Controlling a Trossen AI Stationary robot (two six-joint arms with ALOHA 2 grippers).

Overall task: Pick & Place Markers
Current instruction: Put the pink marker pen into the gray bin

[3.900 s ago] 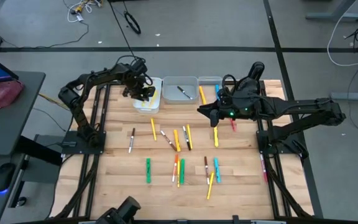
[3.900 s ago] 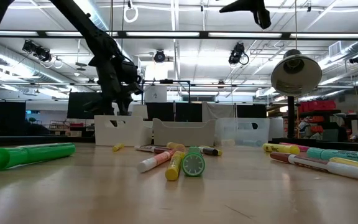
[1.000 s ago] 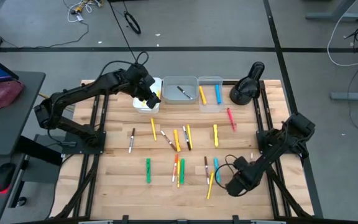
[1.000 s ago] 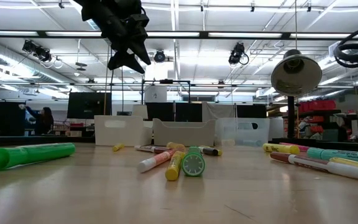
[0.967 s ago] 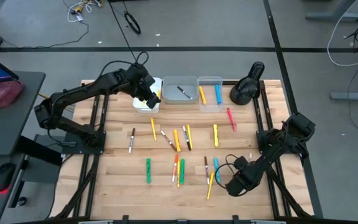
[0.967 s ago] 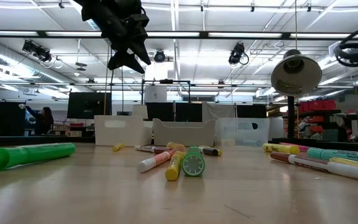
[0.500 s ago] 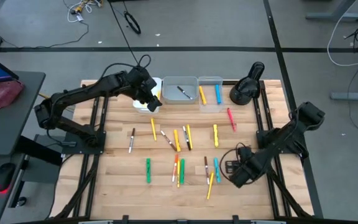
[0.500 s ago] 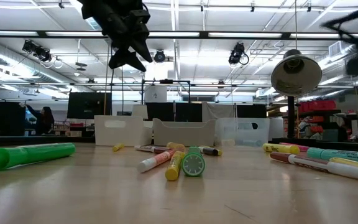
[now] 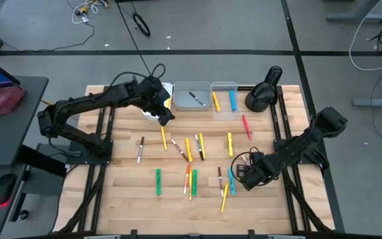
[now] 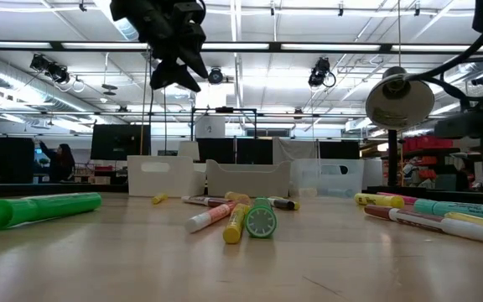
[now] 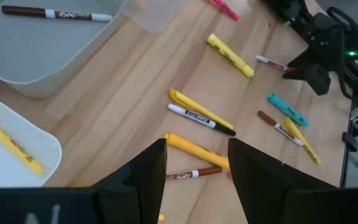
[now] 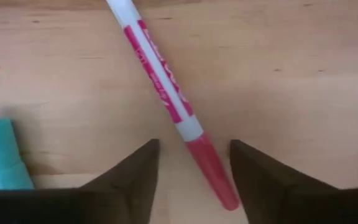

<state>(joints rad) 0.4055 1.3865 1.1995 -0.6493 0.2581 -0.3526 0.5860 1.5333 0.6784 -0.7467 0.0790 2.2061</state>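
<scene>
Up close, the right pincer (image 12: 191, 163) hangs open over a red-and-white marker (image 12: 169, 102) near the desk's right edge; overhead, the open left pincer (image 9: 165, 117) hovers beside the bins (image 9: 191, 97).

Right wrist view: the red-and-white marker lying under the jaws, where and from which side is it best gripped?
The red-and-white marker lies flat on the table, slanting between the right gripper's open jaws. Probably grip its white barrel just above the red cap, coming straight down, with the wrist turned so the jaws cross its narrow width. The teal marker lies apart.
</scene>
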